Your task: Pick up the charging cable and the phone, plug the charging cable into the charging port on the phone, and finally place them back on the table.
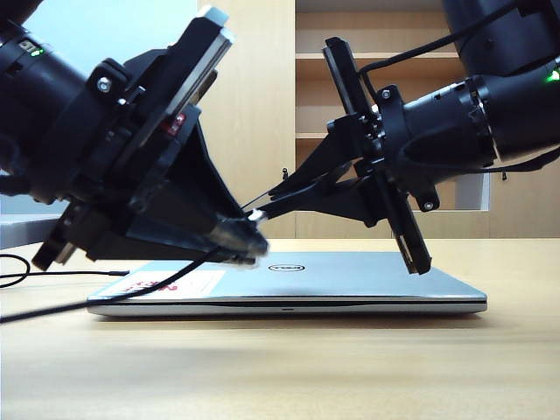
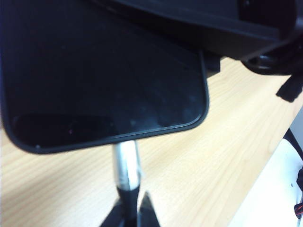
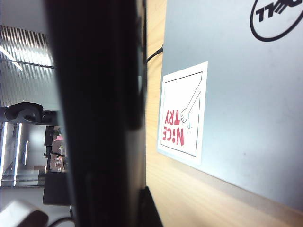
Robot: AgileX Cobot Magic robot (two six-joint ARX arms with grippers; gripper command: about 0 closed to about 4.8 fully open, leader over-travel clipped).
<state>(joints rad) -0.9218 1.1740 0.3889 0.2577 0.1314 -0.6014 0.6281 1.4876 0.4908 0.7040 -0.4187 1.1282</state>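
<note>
Plug [image 2: 126,163] pinched in left claw [image 2: 133,205] meets phone [image 2: 102,85] gripped by right claw [image 3: 142,208].

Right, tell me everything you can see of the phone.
The phone is a flat black slab with a glossy dark screen, rounded corners and a thin matte rim, like a case. The right claw holds it in the air above the closed silver laptop. The silver plug of the charging cable, pinched in the left claw, meets its short edge; whether it is fully seated cannot be told.
</note>
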